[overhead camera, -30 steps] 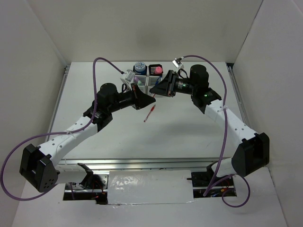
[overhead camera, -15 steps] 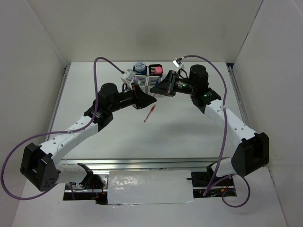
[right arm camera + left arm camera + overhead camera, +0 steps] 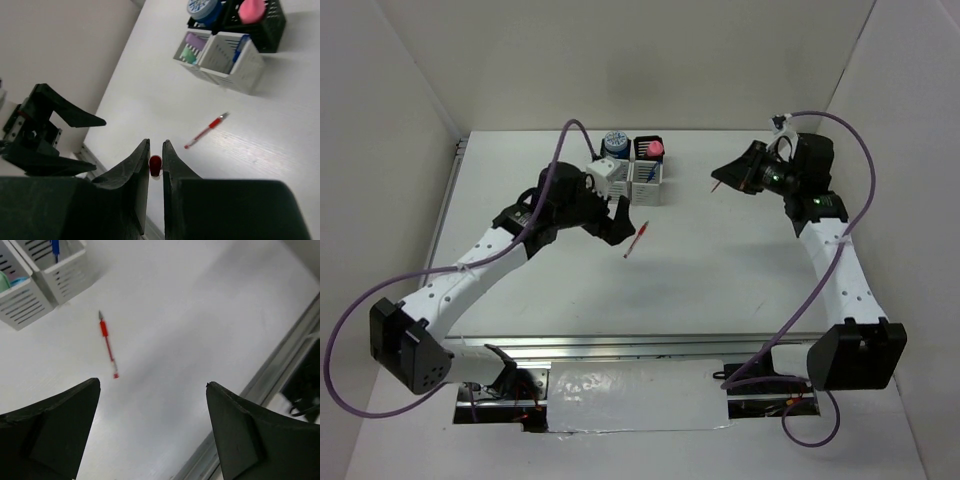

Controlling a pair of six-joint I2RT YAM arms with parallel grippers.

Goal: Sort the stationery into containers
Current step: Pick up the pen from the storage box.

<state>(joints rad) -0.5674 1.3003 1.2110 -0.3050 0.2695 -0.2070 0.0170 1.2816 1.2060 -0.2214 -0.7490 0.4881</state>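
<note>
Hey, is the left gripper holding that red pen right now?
No, the left gripper is open, and the red pen lies flat on the table ahead of its fingers, untouched.

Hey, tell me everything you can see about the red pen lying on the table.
The red pen is thin and plastic-looking: a grey pointed tip, a solid red grip section, a slim paler shaft and a small red end. It lies flat and diagonal on the white table, tip toward the white cups, apart from them. Nothing touches it. The left pincer hovers over it, open; the right pincer, shut on a small red item, is away to its side.
</note>
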